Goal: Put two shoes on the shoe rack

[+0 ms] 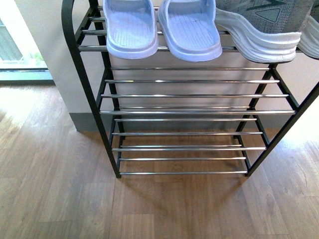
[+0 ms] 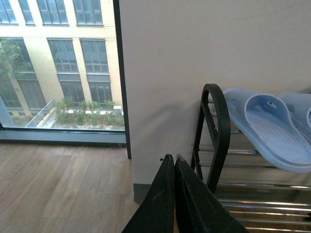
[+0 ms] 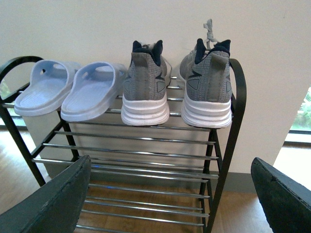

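Observation:
Two grey knit sneakers with white soles stand side by side, heels outward, on the top shelf of the shoe rack. Beside them on the same shelf lie two pale blue slippers. The front view shows the slippers, both sneakers' white soles and the rack from above. My right gripper is open and empty, back from the rack. My left gripper is shut on nothing, off the rack's end post, with both slippers in view.
The rack stands against a pale wall on a wood floor. Its lower chrome shelves hold nothing. A floor-length window lies beyond the rack's end on the left arm's side.

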